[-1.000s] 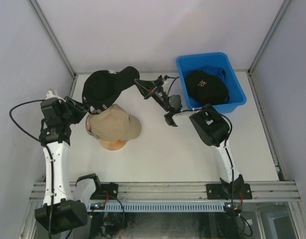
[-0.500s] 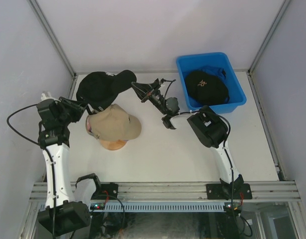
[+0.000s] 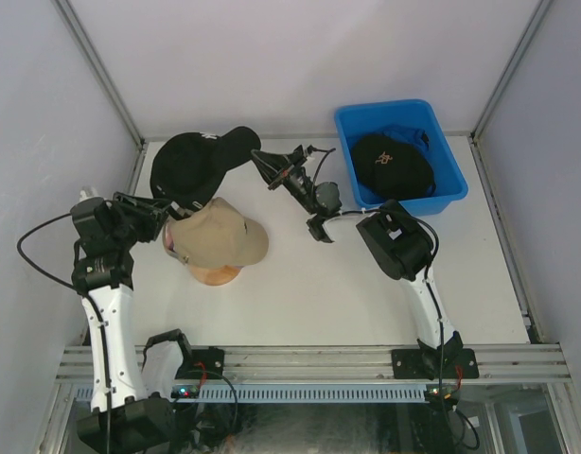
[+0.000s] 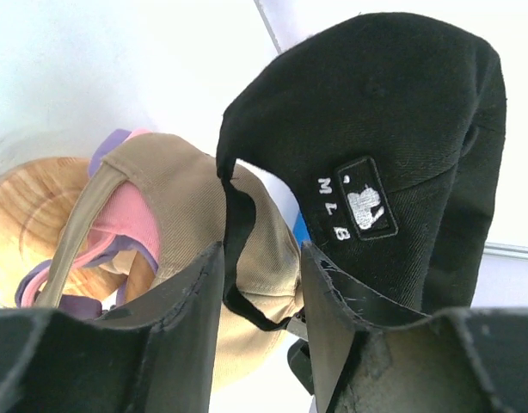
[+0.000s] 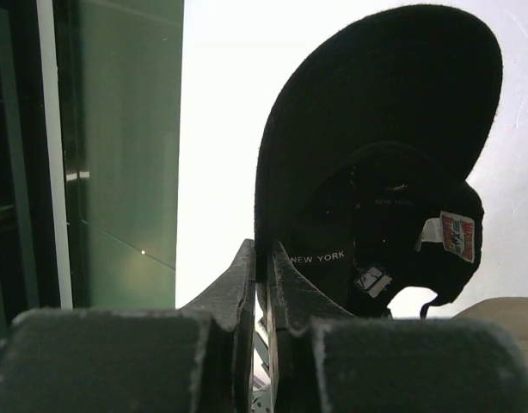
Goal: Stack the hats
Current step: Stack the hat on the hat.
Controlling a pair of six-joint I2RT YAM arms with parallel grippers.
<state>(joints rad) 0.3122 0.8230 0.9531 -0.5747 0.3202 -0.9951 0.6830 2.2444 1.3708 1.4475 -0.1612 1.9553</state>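
The right gripper (image 5: pixel 264 258) is clamped on the brim of the black cap (image 3: pixel 190 165), held over the counter's (image 3: pixel 366 284) far-left corner just behind the tan cap (image 3: pixel 221 236) topping the stack; the left gripper (image 4: pixel 261 251), jaws apart around the back strap (image 4: pixel 234 215), is nearer the crown

It was a robot lab. A flat white table (image 3: pixel 347 284) sat inside plain pale grey walls (image 3: pixel 300 57) with thin metal corner bars (image 3: pixel 98 71). Two white and black robot arms (image 3: pixel 108 322) were bolted to a long silver metal rail (image 3: pixel 309 360).
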